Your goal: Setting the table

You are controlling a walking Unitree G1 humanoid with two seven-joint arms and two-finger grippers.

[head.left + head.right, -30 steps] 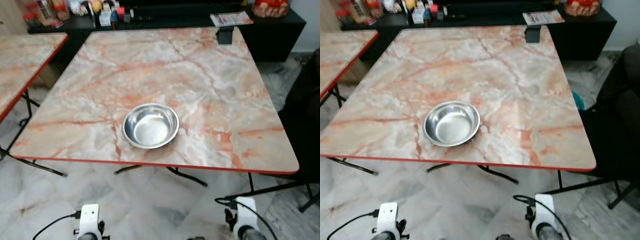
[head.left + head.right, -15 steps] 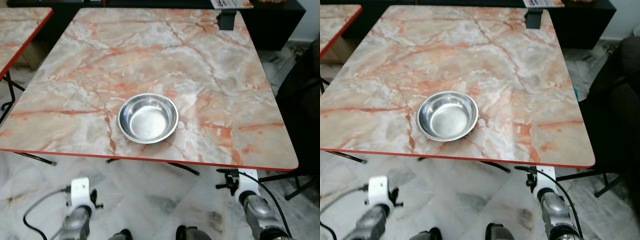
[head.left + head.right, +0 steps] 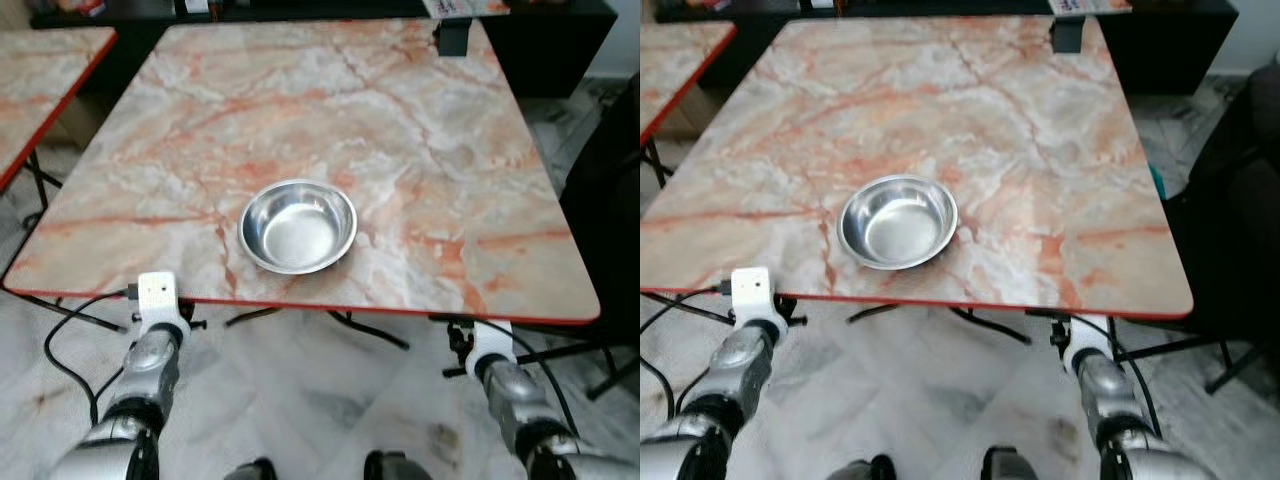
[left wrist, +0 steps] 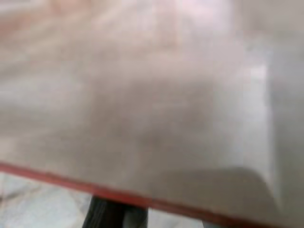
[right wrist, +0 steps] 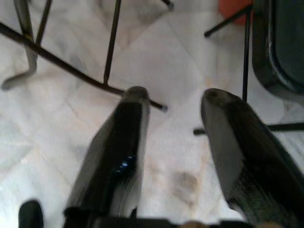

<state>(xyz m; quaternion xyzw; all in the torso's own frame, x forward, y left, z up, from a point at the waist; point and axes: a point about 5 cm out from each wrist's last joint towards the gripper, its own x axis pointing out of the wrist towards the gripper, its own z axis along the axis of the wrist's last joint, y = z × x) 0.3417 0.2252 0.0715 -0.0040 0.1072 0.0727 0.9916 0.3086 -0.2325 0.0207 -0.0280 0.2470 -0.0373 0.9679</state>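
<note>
My right end effector hangs released below the counter's near edge, its two black fingers spread apart over the pale floor and black counter legs. My left arm reaches up at the counter; its wrist view is a blur of marble and red rim, so I cannot tell its grip. The steel bowl sits empty near the front edge.

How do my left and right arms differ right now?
The left arm reaches the table's near edge by its left corner; the right arm stops just short of that edge, further down. The left wrist view looks across the tabletop; the right wrist view looks down at the floor, with the right claw open and empty. Both arms stretch forward, and both are apart from the bowl.
</note>
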